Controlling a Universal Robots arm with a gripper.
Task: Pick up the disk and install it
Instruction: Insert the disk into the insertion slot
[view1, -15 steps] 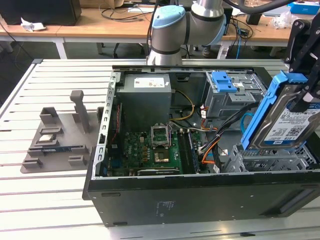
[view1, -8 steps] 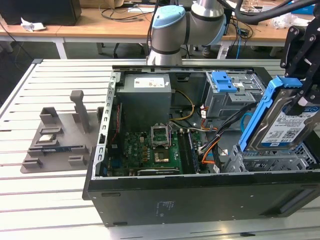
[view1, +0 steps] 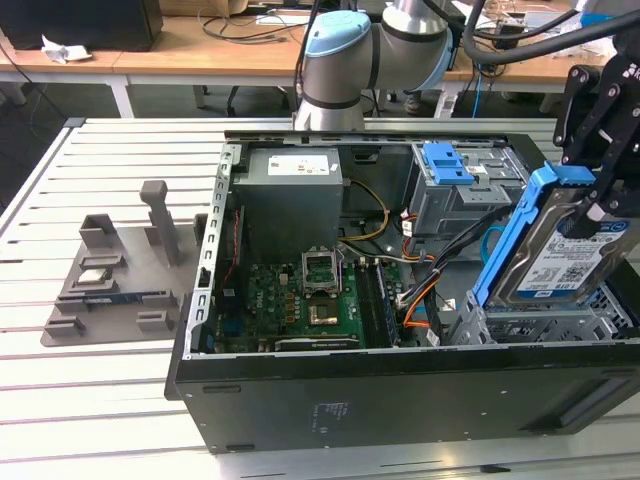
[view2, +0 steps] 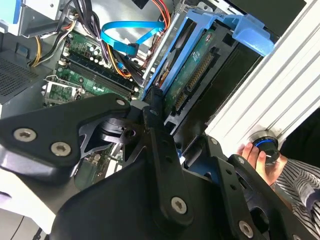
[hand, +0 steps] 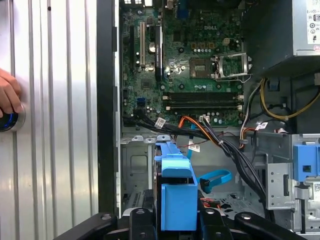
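The disk (view1: 565, 255), a silver hard drive with a white-and-blue label in a blue plastic rail bracket, hangs tilted over the drive bay (view1: 540, 325) at the exterior view's right end of the open computer case. My gripper (view1: 601, 203) is shut on its upper end. The second wrist view shows the disk's green circuit-board underside (view2: 196, 75) and blue rail between the black fingers (view2: 154, 107). In the first wrist view the blue bracket (hand: 176, 192) stands on edge between the two fingers (hand: 142, 218), above the metal bay floor.
The open case (view1: 400, 400) holds a motherboard (view1: 300, 300), a grey power supply (view1: 292, 190), cable bundles (view1: 425, 285) and a blue-latched drive cage (view1: 460, 185). A grey fixture (view1: 120, 280) lies on the slatted table at the exterior view's left. A person's hand (view2: 257, 155) rests on a blue-ringed button.
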